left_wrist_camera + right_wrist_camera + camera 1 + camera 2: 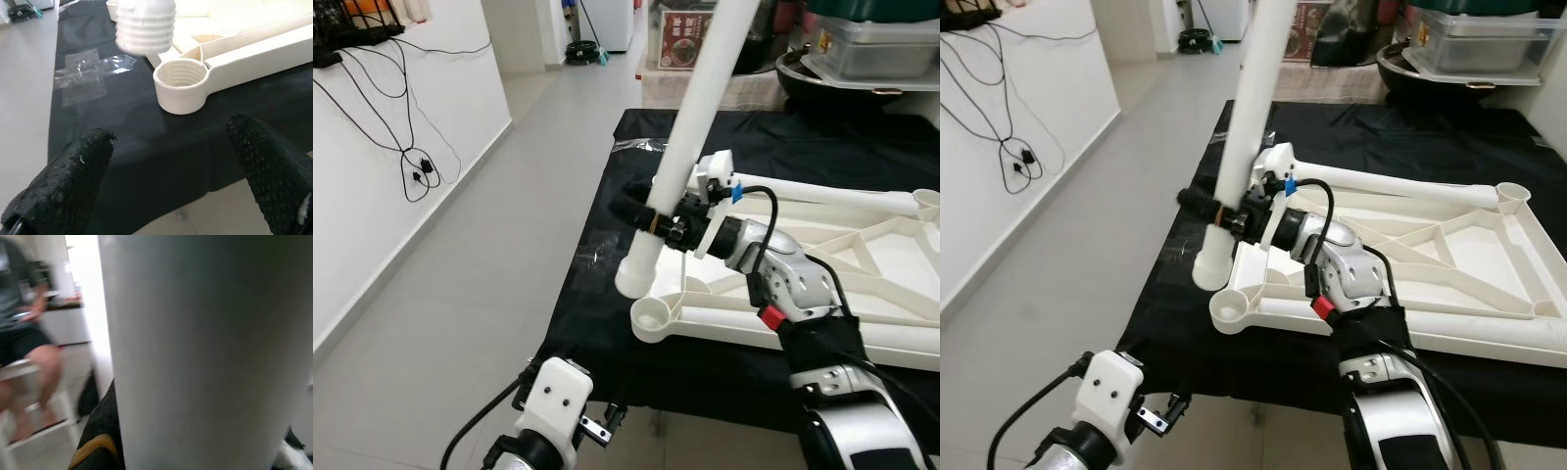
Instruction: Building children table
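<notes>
Work surface: a table (pixel 607 245) draped in black cloth carried the upturned white plastic tabletop (pixel 891 264), underside ribs showing.
Right gripper (pixel 658 221): black fingers clamped around the white table leg (pixel 690 147), low on its shaft.
Table leg: held tilted, upper end leaning away and out of view, threaded lower end (pixel 145 24) hanging just above and to one side of the near corner socket (pixel 181 84).
Socket: open, threaded inside, nothing seated in it; a second leg (pixel 1400 186) already lay along the far edge of the tabletop.
Left gripper (pixel 171 161): low at the near table edge, fingers (pixel 63 176) spread wide apart, holding nothing, pointed toward the socket.
Loose item: a scrap of clear plastic wrap (pixel 95 66) lay on the cloth near the socket.
Bystander: a seated person (pixel 24 347), blurred, showed beyond the leg in the right wrist view.
Stage, judged: leg not yet entered; alignment pending.
Risk one: the lean of the leg would likely cross the threads or jam the start.
Risk two: lateral offset could set the end down on the socket rim and push the unrestrained tabletop across the cloth.
Risk three: the low grip on a long shaft could let the leg swing or slip when twisted.
</notes>
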`<state>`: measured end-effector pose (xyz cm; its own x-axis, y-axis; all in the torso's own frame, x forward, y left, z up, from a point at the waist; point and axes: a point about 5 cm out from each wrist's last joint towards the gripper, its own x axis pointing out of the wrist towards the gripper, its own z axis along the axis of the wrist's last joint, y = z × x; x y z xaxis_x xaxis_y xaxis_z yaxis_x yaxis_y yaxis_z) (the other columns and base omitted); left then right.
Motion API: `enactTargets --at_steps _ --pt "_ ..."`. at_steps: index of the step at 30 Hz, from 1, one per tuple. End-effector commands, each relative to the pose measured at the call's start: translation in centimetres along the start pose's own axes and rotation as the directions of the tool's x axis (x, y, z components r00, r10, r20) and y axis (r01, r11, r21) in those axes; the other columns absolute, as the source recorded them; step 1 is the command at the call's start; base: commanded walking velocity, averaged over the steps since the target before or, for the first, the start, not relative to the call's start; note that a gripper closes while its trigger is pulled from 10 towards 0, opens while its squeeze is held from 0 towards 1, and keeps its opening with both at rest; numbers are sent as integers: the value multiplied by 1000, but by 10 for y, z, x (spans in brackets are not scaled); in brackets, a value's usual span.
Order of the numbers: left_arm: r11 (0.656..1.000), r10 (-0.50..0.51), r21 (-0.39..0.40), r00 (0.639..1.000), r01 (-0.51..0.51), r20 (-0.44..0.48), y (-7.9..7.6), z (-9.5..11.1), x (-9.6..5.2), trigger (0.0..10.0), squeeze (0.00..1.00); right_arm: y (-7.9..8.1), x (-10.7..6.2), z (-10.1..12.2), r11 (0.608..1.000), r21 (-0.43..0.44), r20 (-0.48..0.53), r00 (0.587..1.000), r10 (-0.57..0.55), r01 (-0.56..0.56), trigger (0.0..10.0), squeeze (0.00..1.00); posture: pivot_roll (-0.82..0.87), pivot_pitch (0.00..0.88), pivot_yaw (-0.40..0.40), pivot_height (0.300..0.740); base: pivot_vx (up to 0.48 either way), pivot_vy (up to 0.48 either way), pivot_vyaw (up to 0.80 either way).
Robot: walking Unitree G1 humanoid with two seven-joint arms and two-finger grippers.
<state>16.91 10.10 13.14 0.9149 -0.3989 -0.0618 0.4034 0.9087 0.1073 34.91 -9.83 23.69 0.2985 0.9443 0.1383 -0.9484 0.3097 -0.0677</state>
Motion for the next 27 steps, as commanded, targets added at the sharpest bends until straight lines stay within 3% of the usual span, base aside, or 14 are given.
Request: enactTargets --at_steps 1,13,16,27 --pt "1000 -1 -24 1000 1 -6 1 2 -4 10000 0 3 7 -1 996 -44 -43 996 80 -82 10000 0 153 119 -22 740 0 0 0" --pt "1000 4 -26 1000 -4 -17 0 6 -12 10000 0 -1 7 -2 975 -56 -125 970 209 -217 10000 0 177 186 -26 740 0 0 0" --pt "1000 -9 -20 1000 9 -21 -3 9 -15 10000 0 -11 -3 9 966 -51 -139 959 245 -254 10000 0 173 201 -19 740 0 0 0" --pt "1000 -11 -21 1000 10 -27 -2 10 -14 10000 0 -14 -18 21 933 -63 -143 928 343 -354 10000 0 164 200 -16 740 0 0 0"
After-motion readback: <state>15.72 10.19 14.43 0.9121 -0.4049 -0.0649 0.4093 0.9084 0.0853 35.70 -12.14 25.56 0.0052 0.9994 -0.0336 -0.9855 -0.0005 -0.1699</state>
